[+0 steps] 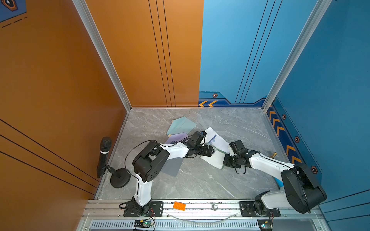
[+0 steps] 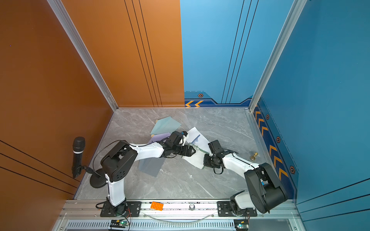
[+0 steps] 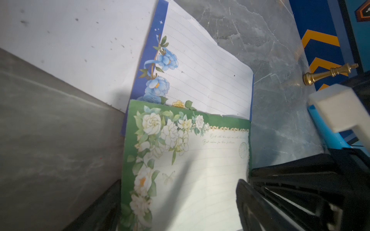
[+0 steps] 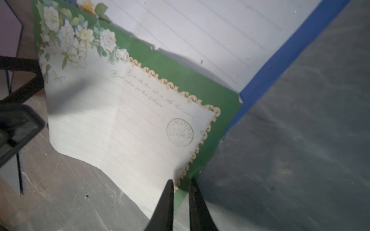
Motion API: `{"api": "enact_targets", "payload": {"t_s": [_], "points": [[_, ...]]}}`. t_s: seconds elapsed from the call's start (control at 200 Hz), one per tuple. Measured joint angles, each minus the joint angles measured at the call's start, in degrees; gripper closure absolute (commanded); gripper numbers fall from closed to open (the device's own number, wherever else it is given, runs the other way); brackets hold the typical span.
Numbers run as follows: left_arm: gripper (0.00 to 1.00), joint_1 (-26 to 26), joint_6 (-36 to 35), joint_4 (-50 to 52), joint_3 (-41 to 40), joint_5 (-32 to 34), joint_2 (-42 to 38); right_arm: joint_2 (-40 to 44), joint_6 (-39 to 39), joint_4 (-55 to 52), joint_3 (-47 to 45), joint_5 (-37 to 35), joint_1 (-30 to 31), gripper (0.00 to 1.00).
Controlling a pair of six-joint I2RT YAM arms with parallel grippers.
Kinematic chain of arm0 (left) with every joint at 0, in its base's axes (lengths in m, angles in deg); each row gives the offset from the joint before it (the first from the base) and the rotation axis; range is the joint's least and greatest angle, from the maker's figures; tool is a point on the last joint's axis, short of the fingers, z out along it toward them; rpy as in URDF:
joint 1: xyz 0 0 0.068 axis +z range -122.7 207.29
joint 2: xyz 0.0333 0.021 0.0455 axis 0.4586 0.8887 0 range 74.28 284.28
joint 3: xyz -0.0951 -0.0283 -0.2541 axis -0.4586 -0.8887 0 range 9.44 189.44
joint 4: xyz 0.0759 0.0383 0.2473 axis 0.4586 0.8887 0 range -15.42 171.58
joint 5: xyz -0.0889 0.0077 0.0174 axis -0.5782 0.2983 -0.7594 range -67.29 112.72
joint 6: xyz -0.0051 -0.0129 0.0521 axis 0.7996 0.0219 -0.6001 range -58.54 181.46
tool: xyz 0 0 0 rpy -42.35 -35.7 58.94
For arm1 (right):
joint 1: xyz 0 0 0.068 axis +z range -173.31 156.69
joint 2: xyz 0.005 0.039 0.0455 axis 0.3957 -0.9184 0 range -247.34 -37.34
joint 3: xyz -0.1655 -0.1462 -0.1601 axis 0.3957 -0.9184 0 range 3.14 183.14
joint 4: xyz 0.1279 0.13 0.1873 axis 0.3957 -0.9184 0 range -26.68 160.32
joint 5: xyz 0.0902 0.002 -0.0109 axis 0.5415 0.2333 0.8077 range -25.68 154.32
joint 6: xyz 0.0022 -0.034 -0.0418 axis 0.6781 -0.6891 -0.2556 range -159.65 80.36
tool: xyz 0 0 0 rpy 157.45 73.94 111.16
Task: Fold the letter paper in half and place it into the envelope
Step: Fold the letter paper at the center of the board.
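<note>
Right tool (image 4: 181, 185) is narrow, pinched on the green border of the green letter paper (image 4: 124, 120), on the stamp side a little down from the corner. Left tool (image 1: 212, 151) is wide and holds nothing. In the left wrist view the sheet shows between its fingers (image 3: 248, 200); can't tell if they touch it.

The green sheet sits mid-desk (image 1: 230, 124) between the two tools, bowed up rather than flat. Its rose-bordered top edge overlaps a blue-bordered sheet (image 1: 215, 138) lying flat just behind it. No crease is visible, so the fold looks not yet made.

Key relation: the sheet spans tool to tool, with the right tool on one side edge and the left tool at the opposite side. The long axis seems to run from the overlapped top edge back toward the robot's base, but the bow makes that unsure. For a half fold, I judge the near end must travel along that axis onto the top edge.

The teal envelope (image 1: 181, 125) lies far-left of the paper, well apart from the right tool, and the left arm is nearer to it.

Risk: the pinch drags the blue sheet along, or the thin paper slips out.
</note>
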Motion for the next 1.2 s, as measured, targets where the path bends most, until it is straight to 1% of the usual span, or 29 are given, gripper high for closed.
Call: {"api": "enact_targets", "payload": {"t_s": [0.105, 0.12, 0.27, 0.38, 0.491, 0.531, 0.716, 0.846, 0.981, 1.202], "points": [[0.12, -0.02, 0.02, -1.33, -1.9, -0.04, -1.01, -0.24, 0.39, 0.5, 0.02, 0.0, 0.2, 0.82], [0.17, -0.02, 0.02, -1.44, -2.03, -0.04, -1.11, -0.28, 0.44, 0.52, 0.02, 0.0, 0.2, 0.82], [0.22, 0.26, 0.26, -2.56, -4.22, -0.31, -2.29, -0.68, 0.66, 1.42, 0.02, 0.44, 0.24, 0.82], [0.29, 0.57, 0.79, -2.82, -5.09, -0.83, -2.75, -1.25, 1.07, 2.12, 0.24, 0.96, 0.28, 0.82], [0.38, 0.87, 1.55, -2.75, -5.33, -1.42, -2.75, -1.73, 1.29, 2.67, 0.46, 1.29, 0.46, 0.82], [0.4, 1.01, 1.73, -2.64, -5.35, -1.79, -2.71, -1.81, 1.49, 2.82, 0.55, 1.31, 0.57, 0.82], [0.4, 1.25, 2.64, -2.6, -5.68, -2.54, -2.86, -1.97, 1.7, 3.04, 0.57, 1.38, 0.68, 0.83], [0.38, 1.33, 2.82, -1.68, -6.6, -2.67, -3.98, -1.97, 1.7, 3.04, 0.57, 1.38, 0.66, 0.83], [0.42, 1.33, 3.1, 0.24, -7.69, -2.54, -5.49, -1.99, 1.9, 3.06, 0.57, 1.4, 0.68, 0.83], [0.45, 1.33, 4.79, 1.2, -8.96, -1.88, -6.86, -2.58, 2.43, 3.54, 0.79, 2.12, 0.66, 0.84]]}}
